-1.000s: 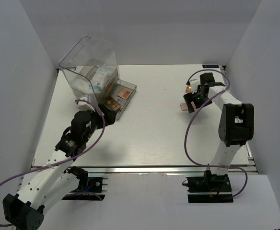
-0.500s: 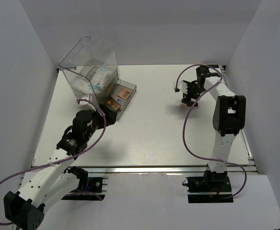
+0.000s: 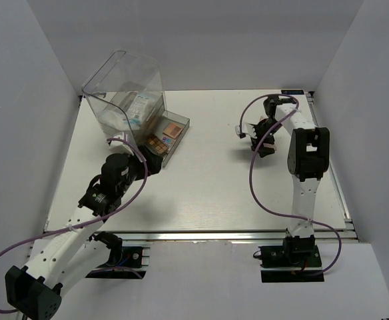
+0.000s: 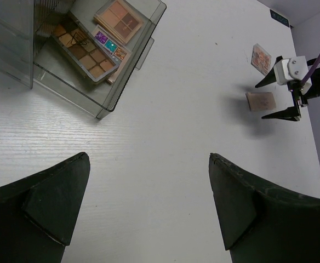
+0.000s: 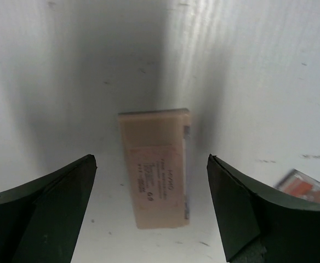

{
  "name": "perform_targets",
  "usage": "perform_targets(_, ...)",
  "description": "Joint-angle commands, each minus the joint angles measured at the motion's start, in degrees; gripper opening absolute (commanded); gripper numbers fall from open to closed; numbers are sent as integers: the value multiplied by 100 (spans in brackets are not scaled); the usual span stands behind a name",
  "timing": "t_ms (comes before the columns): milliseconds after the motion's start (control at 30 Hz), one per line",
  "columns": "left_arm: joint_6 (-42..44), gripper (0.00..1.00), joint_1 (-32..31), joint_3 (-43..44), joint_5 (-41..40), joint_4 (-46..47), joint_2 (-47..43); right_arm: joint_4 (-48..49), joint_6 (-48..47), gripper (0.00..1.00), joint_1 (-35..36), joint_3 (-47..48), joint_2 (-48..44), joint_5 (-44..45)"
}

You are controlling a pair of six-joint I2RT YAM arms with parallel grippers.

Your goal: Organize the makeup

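Your right fingers point(image 5: 45, 208) spread wide over flat tan rectangular palette point(image 5: 155, 170), your left fingers point(image 4: 45, 203) spread wide, well apart from it

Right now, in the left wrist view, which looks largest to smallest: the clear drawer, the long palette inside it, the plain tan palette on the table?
1. clear drawer
2. long palette
3. plain tan palette, though it lies farther from the camera, so its true size is unsure.

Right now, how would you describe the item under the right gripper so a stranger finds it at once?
On the right of the white table, the open right gripper hangs over a flat beige palette. It lies plain side up with small print, while the neighbouring palette shows coloured pans.
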Motion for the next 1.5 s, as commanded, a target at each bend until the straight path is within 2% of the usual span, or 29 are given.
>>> perform_targets(0,57,98,15,134,24,-15,53,-677,-80,86,22,145,170,108)
perform_targets(200,66,98,15,187,68,82,194,455,631,87,48,-417,170,433)
perform_targets(300,101,98,15,249,68,47,238,649,870,86,48,-400,284,503)
perform_targets(367,109,98,15,284,25,20,238,677,932,82,48,-400,328,530)
perform_targets(467,101,98,15,284,-11,-33,177,589,809,60,74,-513,302,635)
perform_targets(500,92,98,6,284,-19,-59,159,641,791,39,83,-671,259,627)
perform_targets(567,83,98,15,266,-54,-85,71,720,756,17,118,-873,22,513)
perform_targets(667,109,98,15,275,-151,-156,-139,869,921,5,320,-1234,-505,-222)
perform_targets(767,153,98,15,266,-143,-77,-402,887,1395,1,827,-1235,-1024,-883)
perform_targets(833,180,98,15,284,-195,-6,-517,983,2124,0,1241,-1095,-1314,-1253)
perform_targets(867,197,98,15,293,-221,2,-605,1297,2440,0,1679,-1059,-1385,-1324)
perform_targets(900,206,98,15,336,-283,11,-641,1501,3096,0,1874,-1033,-1490,-1438)
perform_targets(1033,241,98,15,424,-362,-85,-764,2915,4875,0,2876,-648,-1360,-1211)
perform_targets(1133,180,98,15,372,-318,-138,-869,3715,5867,0,3237,-191,-921,-878)
perform_targets(1233,57,98,6,241,-353,-200,-1053,4261,5968,0,3501,478,-481,-561)
perform_targets(1433,-75,98,15,161,-547,-366,-1414,5255,5116,0,3783,1278,178,38)
perform_targets(1467,-66,98,15,169,-599,-428,-1423,5351,4663,0,3810,1322,231,107)
